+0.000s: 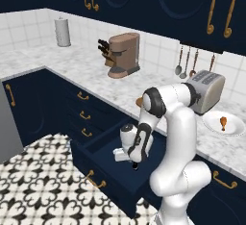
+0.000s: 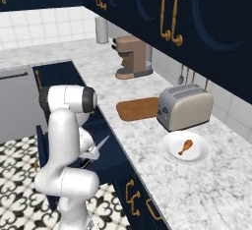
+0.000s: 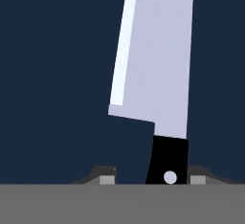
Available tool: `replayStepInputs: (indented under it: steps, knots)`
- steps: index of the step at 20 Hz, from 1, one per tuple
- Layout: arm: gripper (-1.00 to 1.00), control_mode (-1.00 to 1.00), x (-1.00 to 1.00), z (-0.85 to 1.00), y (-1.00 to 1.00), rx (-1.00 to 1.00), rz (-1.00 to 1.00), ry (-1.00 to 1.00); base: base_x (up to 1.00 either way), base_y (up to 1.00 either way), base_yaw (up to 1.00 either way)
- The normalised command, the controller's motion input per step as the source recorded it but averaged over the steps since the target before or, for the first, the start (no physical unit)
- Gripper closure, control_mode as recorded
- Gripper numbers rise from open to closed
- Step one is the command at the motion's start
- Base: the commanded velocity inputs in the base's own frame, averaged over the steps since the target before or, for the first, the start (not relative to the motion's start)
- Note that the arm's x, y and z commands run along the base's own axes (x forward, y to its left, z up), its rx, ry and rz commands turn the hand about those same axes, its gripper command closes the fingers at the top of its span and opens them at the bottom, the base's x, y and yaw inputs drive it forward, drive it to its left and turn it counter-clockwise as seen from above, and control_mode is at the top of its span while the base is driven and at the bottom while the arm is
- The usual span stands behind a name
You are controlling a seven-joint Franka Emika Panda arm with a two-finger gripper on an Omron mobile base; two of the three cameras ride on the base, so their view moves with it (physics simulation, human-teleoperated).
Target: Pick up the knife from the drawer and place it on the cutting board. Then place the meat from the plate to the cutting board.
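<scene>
Hand view: the knife (image 3: 155, 65) runs straight out from the gripper (image 3: 152, 176), black handle low between the two finger tips, silver blade reaching toward the top edge of the view over the navy floor of the drawer (image 3: 52, 74). One finger tip (image 3: 106, 176) stands a little off the handle's left side; the other sits against its right side. Whether the jaws truly clamp the handle, cannot tell.

Left base view: gripper (image 1: 133, 164) low inside the open drawer (image 1: 103, 164), near its right side, arm bent down over the front of the counter (image 1: 91, 82).

Right base view: the knife (image 2: 98, 148) shows beside the arm's lower link, blade tilted up and toward the counter edge, above the drawer (image 2: 110, 158).

Cutting board (image 2: 138, 108) lies flat on the counter just left of the silver toaster (image 2: 184, 107), near the front edge. Plate (image 2: 172, 151) sits just in front of the toaster, with the meat (image 2: 185, 147) on it, bone end toward the front edge.
</scene>
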Motion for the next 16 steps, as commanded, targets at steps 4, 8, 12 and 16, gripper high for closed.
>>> replayStepInputs:
  steps: [4,8,12,16]
  knots:
    - [1.00,-1.00,-0.03,-0.06,0.07,0.01,-0.01,-0.01,0.00,0.00,0.00]
    - [1.00,-1.00,-0.08,0.67,0.06,0.15,-0.02,0.01,0.00,0.00,0.00]
    - [1.00,-1.00,-0.19,1.00,0.18,0.16,0.00,0.10,0.00,0.00,0.00]
    - [1.00,-1.00,-0.07,1.00,0.25,0.06,-0.02,0.18,0.00,0.00,0.00]
